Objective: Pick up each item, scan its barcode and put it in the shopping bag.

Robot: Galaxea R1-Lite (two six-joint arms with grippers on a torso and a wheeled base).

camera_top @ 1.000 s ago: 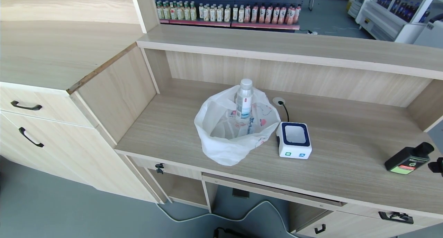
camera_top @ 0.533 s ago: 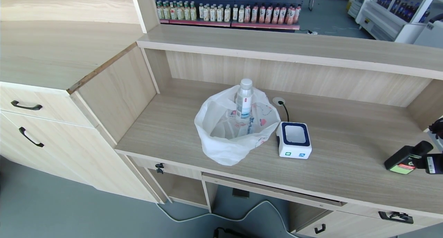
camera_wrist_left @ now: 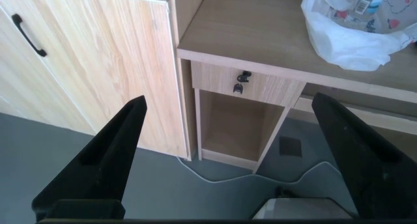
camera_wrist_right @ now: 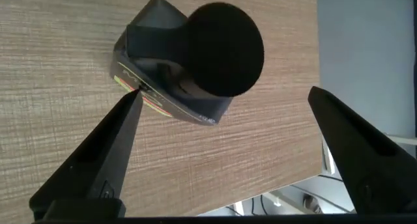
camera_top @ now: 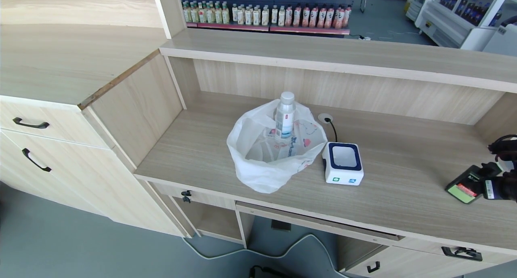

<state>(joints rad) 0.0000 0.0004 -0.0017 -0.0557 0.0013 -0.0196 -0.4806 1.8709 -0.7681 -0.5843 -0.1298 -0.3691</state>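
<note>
Black bottle [camera_top: 462, 186] is seen at the head view's right edge, flanked by spread right gripper [camera_wrist_right: 223, 94], not pinched. Left gripper [camera_wrist_left: 229, 99] is spread, nothing held. Shopping bag [camera_top: 262, 169] is placed centre frame, scanner [camera_top: 343, 163] just right of it.

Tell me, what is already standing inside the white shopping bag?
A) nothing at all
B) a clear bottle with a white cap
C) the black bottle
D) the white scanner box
B: a clear bottle with a white cap stands upright in the shopping bag, while the black bottle is at the right end of the counter and the scanner sits beside the bag.
</note>
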